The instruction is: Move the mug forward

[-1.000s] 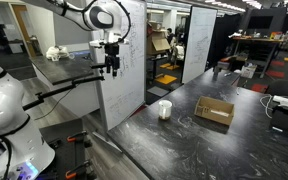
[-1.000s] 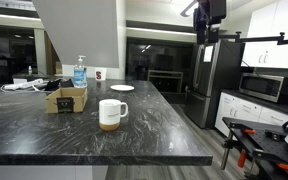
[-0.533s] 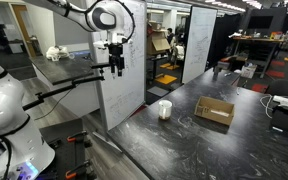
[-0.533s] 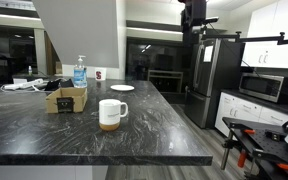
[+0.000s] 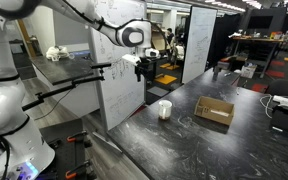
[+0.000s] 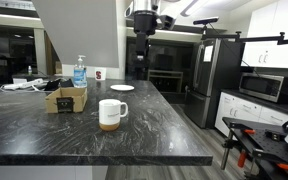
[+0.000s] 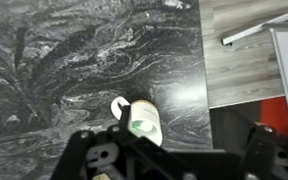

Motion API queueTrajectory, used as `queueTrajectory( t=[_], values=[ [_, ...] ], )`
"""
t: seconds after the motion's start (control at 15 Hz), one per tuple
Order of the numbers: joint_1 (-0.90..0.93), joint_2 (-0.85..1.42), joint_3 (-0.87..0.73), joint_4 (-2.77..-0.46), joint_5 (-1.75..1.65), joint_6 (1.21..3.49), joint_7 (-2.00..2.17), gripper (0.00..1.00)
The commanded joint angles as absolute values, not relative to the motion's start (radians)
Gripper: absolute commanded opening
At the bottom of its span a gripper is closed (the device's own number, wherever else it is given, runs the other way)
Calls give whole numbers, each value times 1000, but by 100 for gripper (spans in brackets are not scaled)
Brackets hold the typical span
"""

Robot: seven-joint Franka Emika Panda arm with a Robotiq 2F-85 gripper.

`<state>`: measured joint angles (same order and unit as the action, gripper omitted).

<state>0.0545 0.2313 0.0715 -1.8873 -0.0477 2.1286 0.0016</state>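
The mug is a small, plain white cylinder with a tan band around its base, as an exterior view shows. It stands upright on the dark marbled table, close to the edge, with its handle turned to the right in that view. From above, in the wrist view, the mug shows its open mouth, its inside pale, and its handle points up and left.
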Motion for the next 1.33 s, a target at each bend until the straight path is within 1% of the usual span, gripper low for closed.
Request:
queueTrajectory(
  t=[0.0, 0.2, 0.47, 0.87, 1.2, 1.27],
  values=[
    [37, 422, 58, -1674, -7, 2112, -29, 100],
    [18, 572, 56, -1515, 12, 2077, -45, 100],
    [42, 708, 59, -1386, -13, 2049, -40, 100],
    [107, 851, 48, -1213, -61, 1970, -26, 100],
    [124, 948, 38, -1110, -93, 1953, -29, 100],
    [123, 965, 39, -1095, -95, 1953, -35, 99]
  ],
)
